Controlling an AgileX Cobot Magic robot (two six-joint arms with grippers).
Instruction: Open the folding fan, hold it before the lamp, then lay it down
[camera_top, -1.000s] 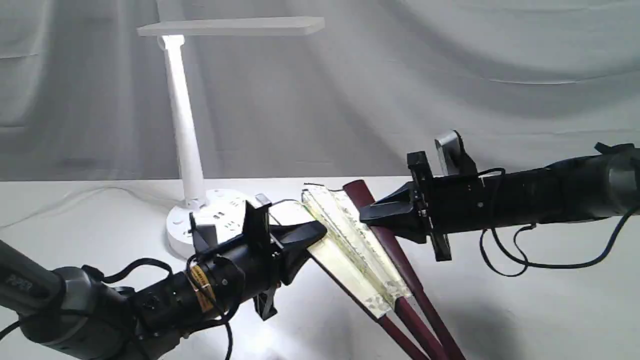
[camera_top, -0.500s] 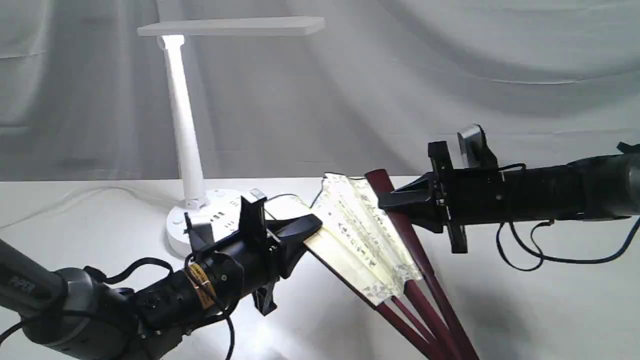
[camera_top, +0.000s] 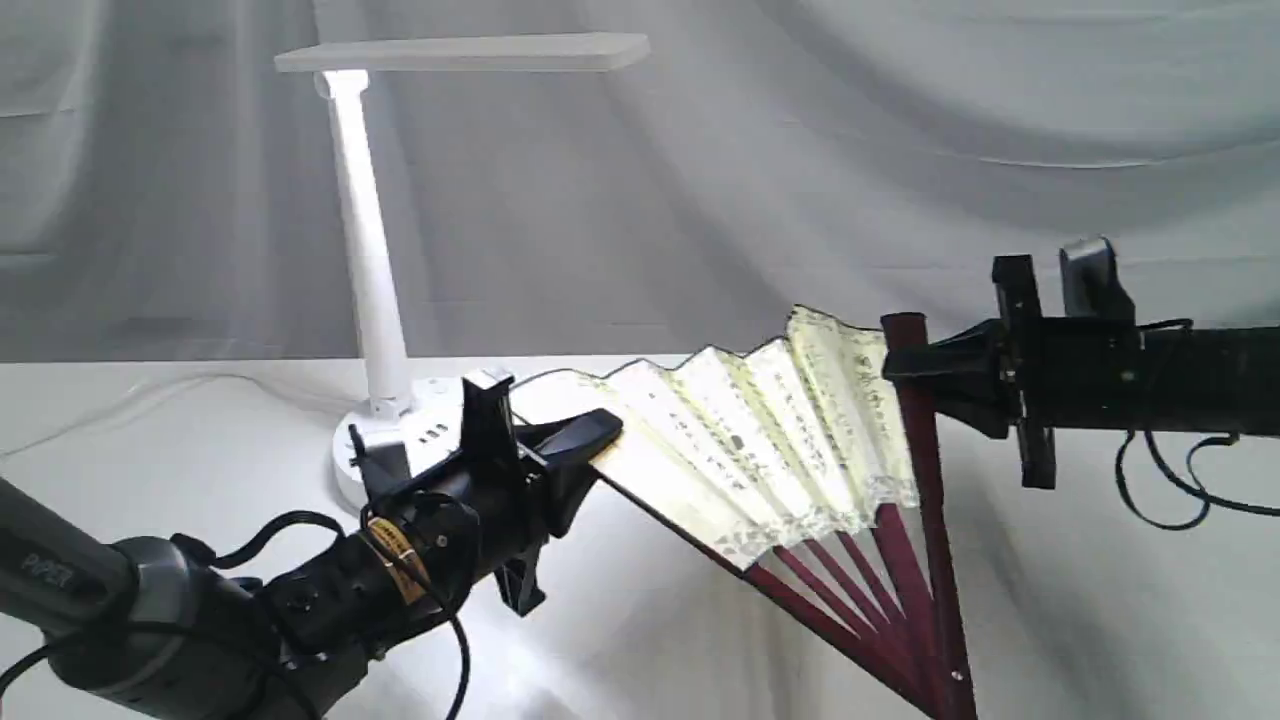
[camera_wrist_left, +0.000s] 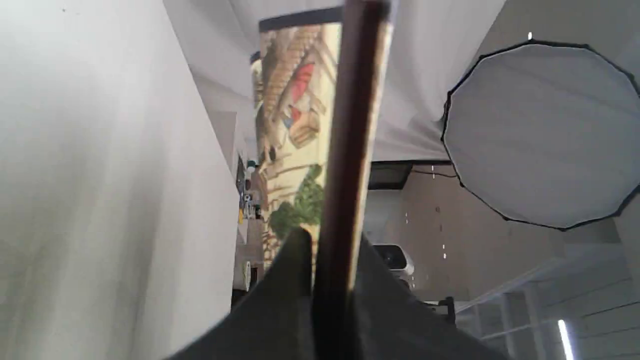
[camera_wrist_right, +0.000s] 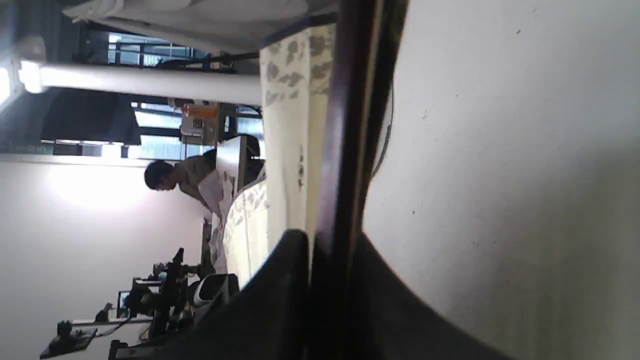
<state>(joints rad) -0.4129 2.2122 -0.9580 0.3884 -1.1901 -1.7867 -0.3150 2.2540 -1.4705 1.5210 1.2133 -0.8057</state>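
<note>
fan geometry first: your folding fan (camera_top: 780, 440) stands half spread, leaf up, pivot low and perhaps touching the surface (camera_top: 1100, 600). left fingers (camera_top: 585, 437) clench the slanted guard nearest the lamp (camera_top: 370, 270); right fingers (camera_top: 940, 360) clench the near-upright guard. the lamp sits behind and leftward, so your left arm likely leads.

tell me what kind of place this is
Likely a robotics lab or filming studio: a draped grey backdrop behind the white table, a big softbox, and a person near cluttered equipment.
</note>
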